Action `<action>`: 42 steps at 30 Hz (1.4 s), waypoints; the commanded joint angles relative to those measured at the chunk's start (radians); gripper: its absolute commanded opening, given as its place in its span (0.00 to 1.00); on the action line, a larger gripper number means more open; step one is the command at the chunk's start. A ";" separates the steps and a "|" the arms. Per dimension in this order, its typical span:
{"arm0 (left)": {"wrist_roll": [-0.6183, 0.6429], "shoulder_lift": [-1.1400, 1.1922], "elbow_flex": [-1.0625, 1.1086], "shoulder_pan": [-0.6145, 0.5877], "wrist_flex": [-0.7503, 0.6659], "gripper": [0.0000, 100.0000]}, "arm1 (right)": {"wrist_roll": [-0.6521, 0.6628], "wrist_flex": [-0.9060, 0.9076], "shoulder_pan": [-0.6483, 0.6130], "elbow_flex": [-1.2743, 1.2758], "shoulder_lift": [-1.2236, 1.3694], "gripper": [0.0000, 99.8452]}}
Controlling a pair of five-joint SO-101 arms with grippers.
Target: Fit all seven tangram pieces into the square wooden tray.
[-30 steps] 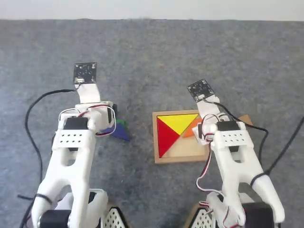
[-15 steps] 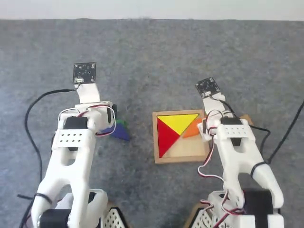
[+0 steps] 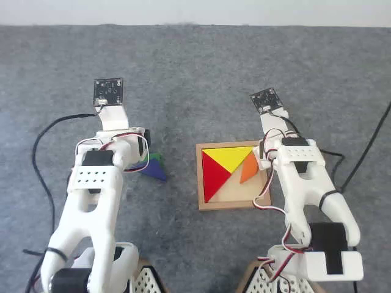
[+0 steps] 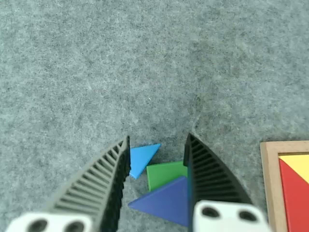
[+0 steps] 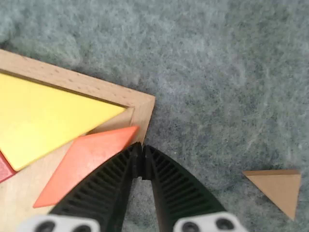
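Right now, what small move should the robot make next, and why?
Probably nudge the orange piece farther into place with the right gripper: the gripper is shut, and the piece lies just beside it in the tray, still askew.

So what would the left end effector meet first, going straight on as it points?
Likely the light blue triangle between the left end effector's open fingers, else the grey mat; depth is unclear.
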 commanded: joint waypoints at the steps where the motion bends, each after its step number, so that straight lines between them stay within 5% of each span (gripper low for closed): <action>1: 0.009 -0.005 -0.024 0.002 -0.026 0.18 | -0.011 -0.013 0.015 -0.057 -0.028 0.01; 22: 0.009 -0.005 -0.010 0.002 -0.028 0.18 | -0.043 0.053 -0.079 -0.143 -0.053 0.01; 31: 0.009 -0.005 -0.012 0.002 -0.029 0.18 | -0.071 0.022 -0.257 0.160 -0.283 0.01; 42: 0.009 -0.005 -0.010 0.002 -0.029 0.18 | -0.061 0.001 -0.237 0.173 -0.170 0.01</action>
